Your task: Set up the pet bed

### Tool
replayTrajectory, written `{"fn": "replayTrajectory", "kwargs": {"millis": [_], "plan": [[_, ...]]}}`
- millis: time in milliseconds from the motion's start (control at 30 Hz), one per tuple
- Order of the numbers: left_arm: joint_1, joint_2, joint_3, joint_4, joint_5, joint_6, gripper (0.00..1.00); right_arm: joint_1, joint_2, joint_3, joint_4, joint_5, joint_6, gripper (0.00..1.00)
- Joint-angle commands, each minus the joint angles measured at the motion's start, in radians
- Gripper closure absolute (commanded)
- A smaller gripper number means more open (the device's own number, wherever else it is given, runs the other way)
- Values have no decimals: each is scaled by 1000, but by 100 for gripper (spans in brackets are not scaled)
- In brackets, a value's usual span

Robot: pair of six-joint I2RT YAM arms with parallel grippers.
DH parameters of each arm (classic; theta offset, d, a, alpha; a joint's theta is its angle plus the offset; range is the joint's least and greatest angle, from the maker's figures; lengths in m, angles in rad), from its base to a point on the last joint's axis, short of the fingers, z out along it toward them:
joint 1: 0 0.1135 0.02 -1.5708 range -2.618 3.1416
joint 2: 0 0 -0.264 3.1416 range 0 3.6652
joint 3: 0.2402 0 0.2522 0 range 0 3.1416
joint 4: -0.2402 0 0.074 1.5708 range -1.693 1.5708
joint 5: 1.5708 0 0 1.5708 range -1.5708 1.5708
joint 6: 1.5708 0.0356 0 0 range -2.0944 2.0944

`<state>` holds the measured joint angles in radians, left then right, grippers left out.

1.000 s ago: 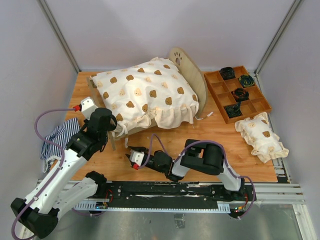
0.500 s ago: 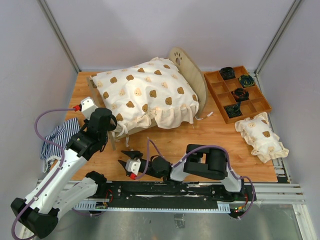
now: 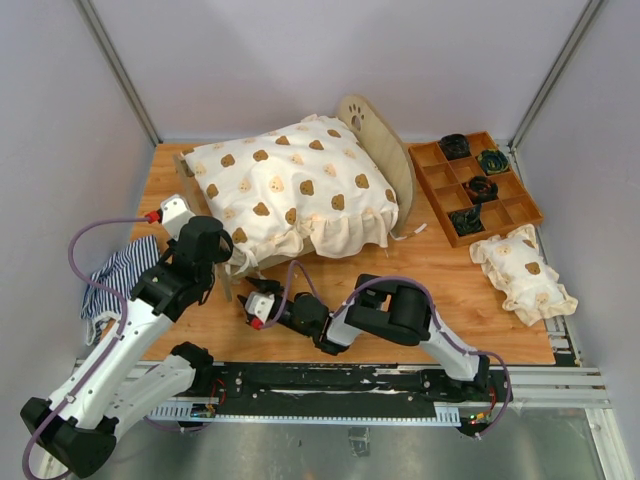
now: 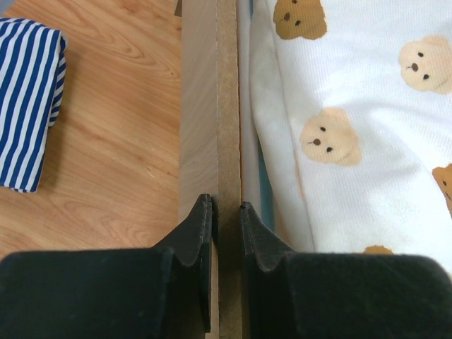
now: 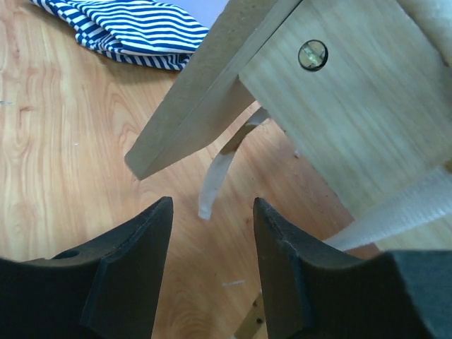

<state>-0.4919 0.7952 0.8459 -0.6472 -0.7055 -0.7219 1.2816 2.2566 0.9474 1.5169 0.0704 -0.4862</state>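
From above, the pet bed (image 3: 382,140) stands at the far left-centre of the table (image 3: 420,280), its rounded paw-print headboard rising at the right end. A big cream bear-print cushion (image 3: 290,190) is heaped over the frame. The brown tray (image 3: 432,190) sits to the right of the headboard, a small matching pillow (image 3: 523,272) lies in front of the tray, and a striped cloth (image 3: 115,275) lies at the left edge. The left gripper (image 3: 230,262) meets the bed's near-left corner, and the right gripper (image 3: 248,300) lies low on the table just in front of that corner. In the left wrist view, the left gripper (image 4: 227,212) is pinched narrowly on the thin plywood edge of the pet bed (image 4: 227,106), with the cushion (image 4: 353,127) to the right of the board and the striped cloth (image 4: 28,106) to the left. In the right wrist view, the right gripper (image 5: 212,212) is about half open and holds nothing. It faces a plywood corner of the pet bed (image 5: 339,120) and a dangling white tie (image 5: 219,169), with the striped cloth (image 5: 134,28) beyond.
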Motion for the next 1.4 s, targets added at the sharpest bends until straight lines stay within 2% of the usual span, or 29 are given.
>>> {"fn": "replayTrajectory", "kwargs": {"millis": [0,267,333,433,467,500,633,767,933,1167,1267,1367], "plan": [[-5,-51,81,184,57,-55,100,-17,48,71,26,-33,10,49],[-5,-51,89,181,63,-54,100,-39,110,189,-39,-14,25,48],[-5,-53,85,184,59,-51,100,-44,118,206,-45,-7,32,51],[-5,-51,73,201,38,-47,100,-45,110,195,-46,-37,31,87],[-5,-50,62,215,27,-48,100,-45,105,179,-44,-55,31,97],[-5,-50,56,222,15,-51,100,-45,99,157,-45,-69,36,100],[-5,-39,44,263,4,-35,100,-43,39,52,-109,-122,85,100],[-4,-16,48,291,-24,-3,100,-14,-20,-96,-15,-123,97,100],[-4,2,15,370,-59,54,100,35,-108,-195,-51,-125,117,100],[-2,82,-66,486,-72,68,100,64,-200,-228,-102,-67,292,100],[7,113,-86,486,-69,41,99,63,-239,-201,-192,-35,340,100],[20,111,-107,482,-54,25,88,64,-247,-158,-309,-9,382,100]]}}
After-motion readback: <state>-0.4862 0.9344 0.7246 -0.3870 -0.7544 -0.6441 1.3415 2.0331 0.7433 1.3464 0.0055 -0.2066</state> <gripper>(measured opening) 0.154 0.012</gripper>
